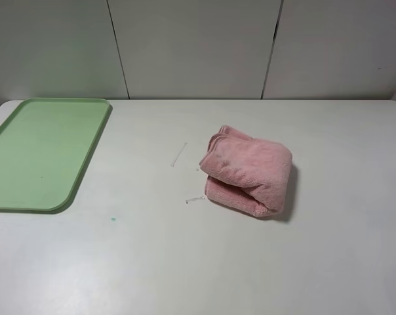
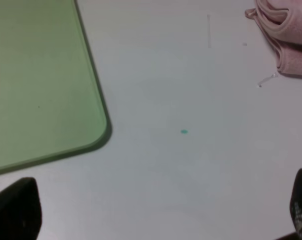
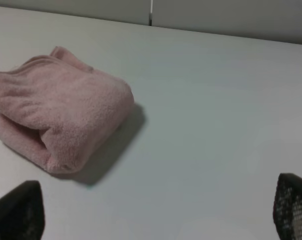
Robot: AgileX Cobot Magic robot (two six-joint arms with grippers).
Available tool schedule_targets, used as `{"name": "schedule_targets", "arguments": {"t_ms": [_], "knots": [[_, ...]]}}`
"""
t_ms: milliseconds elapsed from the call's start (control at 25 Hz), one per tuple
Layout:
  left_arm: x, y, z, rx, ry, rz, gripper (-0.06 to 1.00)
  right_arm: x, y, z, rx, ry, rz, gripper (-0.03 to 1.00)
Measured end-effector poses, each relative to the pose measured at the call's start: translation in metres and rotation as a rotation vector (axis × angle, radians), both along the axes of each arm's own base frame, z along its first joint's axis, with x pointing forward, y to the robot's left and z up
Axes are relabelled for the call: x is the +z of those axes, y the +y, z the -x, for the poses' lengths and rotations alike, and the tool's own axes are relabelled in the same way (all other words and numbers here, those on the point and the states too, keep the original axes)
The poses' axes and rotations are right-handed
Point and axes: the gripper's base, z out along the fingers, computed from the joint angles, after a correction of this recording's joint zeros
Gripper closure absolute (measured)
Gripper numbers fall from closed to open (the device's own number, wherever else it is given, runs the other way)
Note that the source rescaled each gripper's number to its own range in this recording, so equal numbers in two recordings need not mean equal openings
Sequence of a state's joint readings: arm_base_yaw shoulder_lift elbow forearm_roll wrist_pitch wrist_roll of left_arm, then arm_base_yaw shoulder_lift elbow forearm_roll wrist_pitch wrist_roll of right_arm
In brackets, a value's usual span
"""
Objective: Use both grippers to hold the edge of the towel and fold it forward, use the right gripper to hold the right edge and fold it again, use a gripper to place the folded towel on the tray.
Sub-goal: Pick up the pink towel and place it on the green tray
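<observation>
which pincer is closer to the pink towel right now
Right. The right pincer faces the towel, which lies close ahead of it; the left pincer sits by the tray, the towel farther off.

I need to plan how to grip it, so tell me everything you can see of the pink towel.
The pink fluffy terry-cloth towel lies bunched in a loose, thick fold on the white table, right of centre and well apart from the light green plastic tray. Its layers overlap unevenly, with a rounded bulge on its right and hemmed edges showing at the left. A small mark on the table shows at its lower left. Nothing but the table touches it.
</observation>
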State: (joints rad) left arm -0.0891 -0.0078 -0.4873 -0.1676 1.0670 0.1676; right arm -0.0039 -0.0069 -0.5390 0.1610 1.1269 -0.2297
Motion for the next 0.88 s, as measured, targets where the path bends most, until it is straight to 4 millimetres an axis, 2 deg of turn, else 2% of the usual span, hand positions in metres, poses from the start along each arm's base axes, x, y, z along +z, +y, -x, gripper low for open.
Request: {"name": "schedule_targets", "arguments": {"t_ms": [200,400,560,880], "knots": [[0.001,0.000,-0.001,0.011,-0.002,0.015,-0.06,0.000,0.000,0.000,0.000,0.000,0.000,-0.03],[0.006,-0.002,-0.017,0.025,0.066,0.034,-0.05,0.000,0.000,0.000,0.000,0.000,0.000,-0.03],[0.011,-0.008,-0.040,0.013,0.139,0.085,-0.05,0.000,0.000,0.000,0.000,0.000,0.000,-0.03],[0.017,-0.019,-0.102,0.035,0.275,0.185,-0.05,0.000,0.000,0.000,0.000,-0.002,0.000,-0.03]]}}
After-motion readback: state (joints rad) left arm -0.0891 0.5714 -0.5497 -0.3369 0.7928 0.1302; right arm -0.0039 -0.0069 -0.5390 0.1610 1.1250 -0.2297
